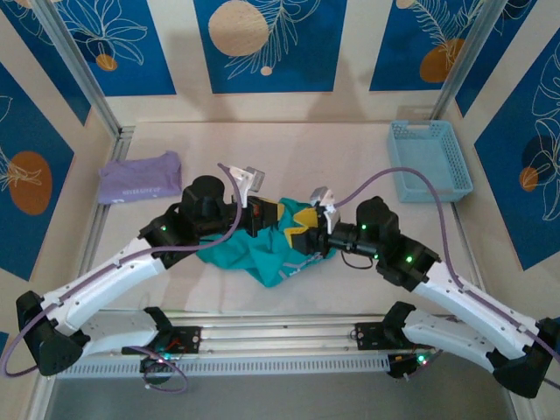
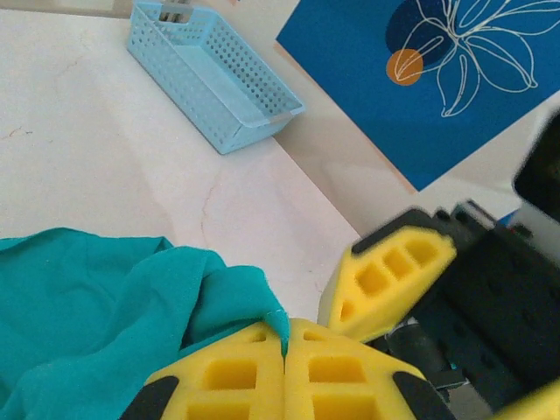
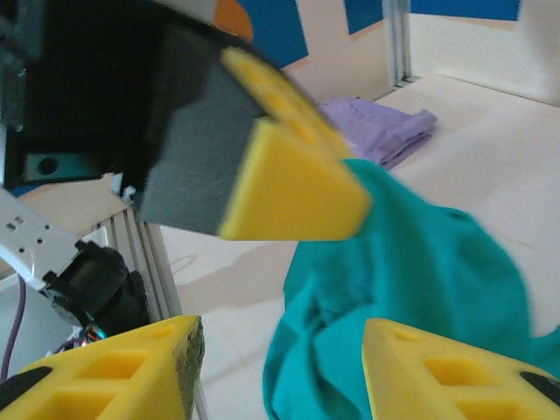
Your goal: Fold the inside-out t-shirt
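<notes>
While both arms reach to mid-table, the crumpled teal-green cotton t-shirt (image 1: 252,255) hangs from the left gripper above the pale tabletop (image 1: 350,149). Noted: left gripper (image 2: 284,346) pressed together, pinching a fold of cloth; right gripper (image 3: 282,341) spread wide, cloth between its fingers. Folded lavender shirt (image 1: 140,178) far left, light-blue plastic basket (image 1: 429,159) far right.

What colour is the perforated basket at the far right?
Light blue; the basket shows best in the left wrist view.

the left arm (image 1: 101,284) and right arm (image 1: 472,302) have white lower links, black joints and bases, tiny green lights (image 1: 408,260). a purple cable (image 1: 411,170) loops off each wrist. the fingers (image 2: 254,350) are yellow wedges with square cut-out cells.
</notes>
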Controlling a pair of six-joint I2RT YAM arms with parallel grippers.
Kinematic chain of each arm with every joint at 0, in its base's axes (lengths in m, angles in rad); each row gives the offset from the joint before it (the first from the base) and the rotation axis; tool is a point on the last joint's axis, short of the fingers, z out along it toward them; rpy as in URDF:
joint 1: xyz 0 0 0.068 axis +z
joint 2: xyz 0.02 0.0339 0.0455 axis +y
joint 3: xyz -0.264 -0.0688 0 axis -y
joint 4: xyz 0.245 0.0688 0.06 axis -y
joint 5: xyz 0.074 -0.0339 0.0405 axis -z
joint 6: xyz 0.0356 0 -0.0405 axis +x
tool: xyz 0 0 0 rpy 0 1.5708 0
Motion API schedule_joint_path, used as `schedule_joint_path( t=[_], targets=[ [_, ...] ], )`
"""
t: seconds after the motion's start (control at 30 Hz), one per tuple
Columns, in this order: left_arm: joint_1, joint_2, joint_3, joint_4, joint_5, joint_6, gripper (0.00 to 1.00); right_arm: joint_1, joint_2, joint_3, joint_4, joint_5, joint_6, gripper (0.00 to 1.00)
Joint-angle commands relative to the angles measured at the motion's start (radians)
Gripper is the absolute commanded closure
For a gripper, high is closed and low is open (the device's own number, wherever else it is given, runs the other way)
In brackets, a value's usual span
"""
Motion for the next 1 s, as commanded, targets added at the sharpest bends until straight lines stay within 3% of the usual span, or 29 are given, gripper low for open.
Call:
schedule_joint_path(
  t=[0.0, 0.13, 0.3, 0.4, 0.47, 0.6, 0.63, 0.87, 0.97],
  targets=[
    [-0.014, -0.002, 0.04, 0.026, -0.015, -0.017, 1.0, 0.035, 0.057, -0.022, 0.093, 0.13, -0.046, 0.47],
    [-0.014, -0.016, 0.026, 0.04, -0.008, -0.021, 1.0, 0.038, 0.143, 0.007, 0.127, 0.238, -0.027, 0.49],
    [-0.013, -0.038, 0.014, 0.031, -0.027, -0.012, 1.0, 0.032, 0.151, 0.011, 0.153, 0.254, -0.012, 0.87],
    [-0.011, -0.051, 0.007, 0.028, -0.04, -0.001, 1.0, -0.005, 0.124, -0.009, 0.169, 0.155, 0.018, 1.0],
    [-0.009, -0.065, 0.003, 0.01, -0.076, 0.016, 0.99, -0.048, 0.101, -0.03, 0.182, 0.069, 0.059, 1.0],
    [-0.006, -0.101, -0.017, -0.055, -0.204, 0.081, 0.65, -0.146, 0.068, -0.068, 0.229, -0.1, 0.182, 1.0],
    [-0.006, -0.107, -0.025, -0.069, -0.229, 0.097, 0.61, -0.159, 0.065, -0.076, 0.241, -0.124, 0.205, 1.0],
    [-0.01, -0.095, -0.073, -0.059, -0.18, 0.143, 0.43, -0.194, 0.058, -0.083, 0.263, -0.175, 0.264, 1.0],
    [-0.009, -0.044, -0.056, -0.08, -0.191, 0.155, 0.4, -0.194, 0.057, -0.083, 0.267, -0.183, 0.264, 1.0]
  ],
)
